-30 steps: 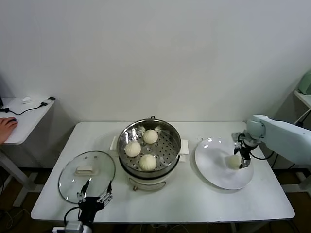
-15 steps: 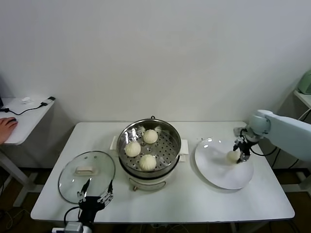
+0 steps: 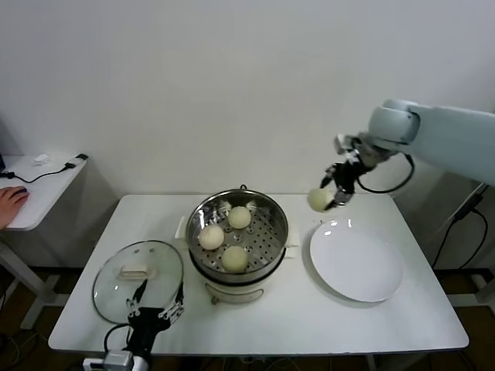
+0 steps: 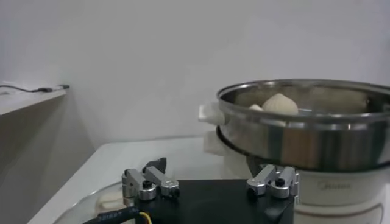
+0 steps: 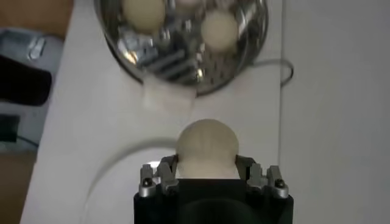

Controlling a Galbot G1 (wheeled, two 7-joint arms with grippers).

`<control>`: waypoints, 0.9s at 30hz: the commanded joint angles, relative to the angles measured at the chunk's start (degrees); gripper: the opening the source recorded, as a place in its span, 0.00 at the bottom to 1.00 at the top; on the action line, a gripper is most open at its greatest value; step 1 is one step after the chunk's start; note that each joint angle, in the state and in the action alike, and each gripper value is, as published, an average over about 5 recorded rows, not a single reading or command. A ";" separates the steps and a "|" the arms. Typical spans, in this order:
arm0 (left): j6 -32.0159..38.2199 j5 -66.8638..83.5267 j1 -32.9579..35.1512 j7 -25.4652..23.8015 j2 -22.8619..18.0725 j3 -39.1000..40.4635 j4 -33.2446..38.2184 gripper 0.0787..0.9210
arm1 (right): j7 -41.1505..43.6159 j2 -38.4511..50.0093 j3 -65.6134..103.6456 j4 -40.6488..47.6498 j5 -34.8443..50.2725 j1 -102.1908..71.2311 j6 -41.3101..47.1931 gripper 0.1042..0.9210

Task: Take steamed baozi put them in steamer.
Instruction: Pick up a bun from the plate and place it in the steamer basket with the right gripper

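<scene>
Even, bright room light; glare spots on the plate [image 3: 357,267], soft shadows underneath, right wrist view blurry.

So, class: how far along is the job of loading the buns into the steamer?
Done: three baozi sit in the steamer. In hand: the right pincer holds the fourth baozi in the air above the bare plate. Left: carry it over and set it in. The left pincer waits open by the lid.

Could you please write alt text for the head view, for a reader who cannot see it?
The right gripper holds one baozi in the air between an empty white plate and a steel steamer containing three buns. The left gripper waits open near a glass lid.
</scene>
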State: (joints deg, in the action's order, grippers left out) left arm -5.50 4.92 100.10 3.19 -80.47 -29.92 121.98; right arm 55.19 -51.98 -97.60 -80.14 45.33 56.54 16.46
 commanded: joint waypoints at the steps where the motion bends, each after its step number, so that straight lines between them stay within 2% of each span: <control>1: -0.21 0.08 -0.02 0.00 0.02 0.00 0.61 0.88 | -5.99 -16.18 -3.31 -7.30 15.18 6.08 6.10 0.66; 14: -0.22 0.36 -0.74 -0.11 -0.43 0.17 0.28 0.88 | -9.93 -21.55 -3.06 4.44 4.19 -11.55 6.38 0.66; 27: -0.46 0.91 -1.11 -0.15 -0.47 -0.07 0.12 0.88 | -11.10 -21.63 -1.29 6.81 0.86 -17.17 6.03 0.66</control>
State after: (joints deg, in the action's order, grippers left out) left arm -5.93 5.85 99.08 3.02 -80.89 -29.99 122.18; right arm 45.49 -71.61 -99.40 -75.48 48.41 44.20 22.13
